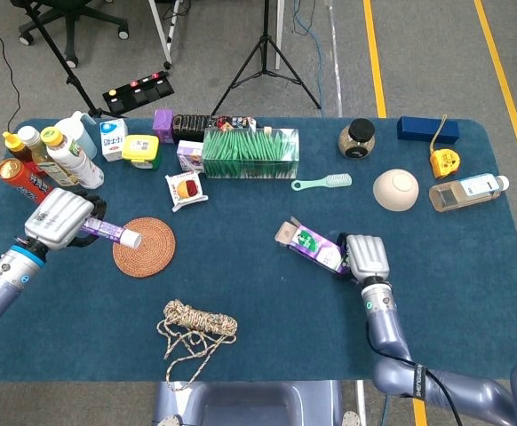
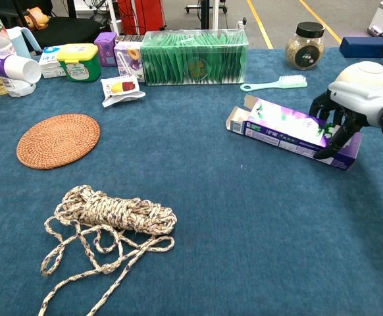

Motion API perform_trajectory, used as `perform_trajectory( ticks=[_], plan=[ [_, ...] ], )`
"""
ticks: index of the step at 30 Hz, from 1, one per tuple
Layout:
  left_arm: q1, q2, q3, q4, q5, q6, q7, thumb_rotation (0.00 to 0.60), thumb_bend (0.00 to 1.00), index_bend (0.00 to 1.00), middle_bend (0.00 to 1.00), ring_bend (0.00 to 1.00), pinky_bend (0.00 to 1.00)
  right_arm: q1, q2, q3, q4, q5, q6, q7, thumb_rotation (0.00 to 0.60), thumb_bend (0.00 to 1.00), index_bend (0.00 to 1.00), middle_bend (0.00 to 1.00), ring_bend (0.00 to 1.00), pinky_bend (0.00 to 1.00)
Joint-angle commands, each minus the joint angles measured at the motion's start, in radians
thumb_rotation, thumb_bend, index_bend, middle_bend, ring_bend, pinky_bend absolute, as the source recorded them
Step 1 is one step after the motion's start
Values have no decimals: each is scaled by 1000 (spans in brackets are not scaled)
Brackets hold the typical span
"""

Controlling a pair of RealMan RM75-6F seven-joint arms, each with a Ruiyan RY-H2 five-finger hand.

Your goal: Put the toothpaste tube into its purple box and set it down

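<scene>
— Purple card is what is gripped: the box (image 2: 290,130) is held at its right end by the right hand (image 2: 349,115), fingers wrapped around it, with its open flap end turned left. Whether it is clear of the table (image 2: 244,230) cannot be told.

— And the tube?

— The tube (image 1: 107,232) is clasped in the left hand (image 1: 61,218) at far left, cap toward the mat (image 1: 143,246). The bringing-together step is judged to be in hand; next, cap and opening must be lined up.

— What is obscured?

— The box's inside cannot be seen, and the tube is cut off in the chest view.
</scene>
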Motion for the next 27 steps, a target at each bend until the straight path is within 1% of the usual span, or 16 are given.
perform_trajectory(
  ticks=[1, 4, 7, 10, 12, 15, 20, 25, 27],
  plan=[
    [1, 7, -1, -6, 3, 3, 10, 600, 302, 638, 486, 450, 621, -10, 95, -14, -42, -120, -117, 137, 600, 326, 477, 514, 488, 615],
    [-1, 11, -2, -14, 6, 2, 23, 600, 302, 638, 486, 450, 621, -14, 155, -13, -69, -215, -173, 239, 600, 327, 477, 514, 486, 615],
    [-3, 10, -1, -24, 8, -1, 37, 600, 303, 639, 486, 450, 621, -14, 197, -15, -90, -290, -189, 288, 600, 327, 477, 514, 486, 615],
    [-8, 5, -2, -36, 10, -4, 57, 600, 303, 638, 486, 450, 621, -8, 228, -16, -116, -338, -193, 300, 600, 331, 477, 514, 485, 615],
    [-13, 0, -4, -50, 10, -8, 73, 600, 302, 638, 486, 450, 621, 2, 247, -14, -144, -346, -202, 289, 600, 331, 477, 514, 484, 616],
    [-33, -21, -16, -79, 3, -24, 114, 600, 302, 638, 486, 450, 621, 33, 261, -11, -215, -353, -213, 231, 600, 332, 477, 514, 484, 623],
    [-52, -44, -34, -117, -45, -43, 188, 600, 302, 639, 486, 450, 621, 68, 243, -12, -270, -268, -203, 121, 600, 340, 477, 514, 485, 632],
    [-74, -80, -50, -185, -100, -52, 296, 600, 302, 638, 486, 450, 621, 141, 177, -17, -302, -61, -156, -76, 600, 346, 478, 514, 485, 636],
    [-80, -90, -54, -203, -119, -52, 328, 600, 303, 639, 486, 450, 621, 164, 161, -15, -315, 4, -135, -122, 600, 352, 478, 514, 485, 637]
  ],
)
